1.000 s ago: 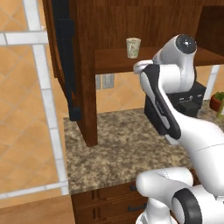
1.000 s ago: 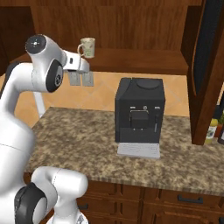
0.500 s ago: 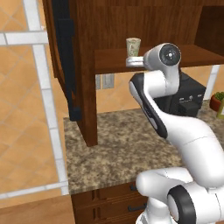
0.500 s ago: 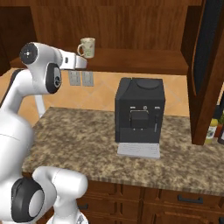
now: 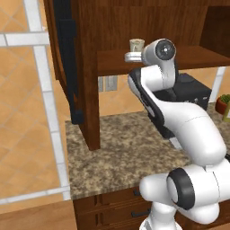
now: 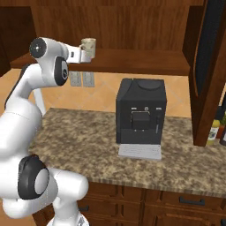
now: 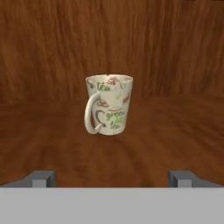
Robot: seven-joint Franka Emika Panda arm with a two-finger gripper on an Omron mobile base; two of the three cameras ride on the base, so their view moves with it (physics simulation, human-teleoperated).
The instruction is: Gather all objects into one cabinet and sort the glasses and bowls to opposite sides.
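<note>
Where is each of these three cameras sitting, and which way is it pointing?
Left base view: behind the arm's left, facing the cabinet shelf; arm rises lower right.
Right base view: behind its right, facing the coffee machine; arm at left.
Hand view: on the hand, facing the patterned mug; open pincer tips below.
Shared: all show the mug on the shelf.

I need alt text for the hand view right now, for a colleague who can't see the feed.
A cream patterned mug stands upright on the wooden cabinet shelf, centred ahead of the gripper, handle turned to the view's left. The jaws are wide open, their tips short of the mug and not touching it. A wood back wall rises behind.
</note>
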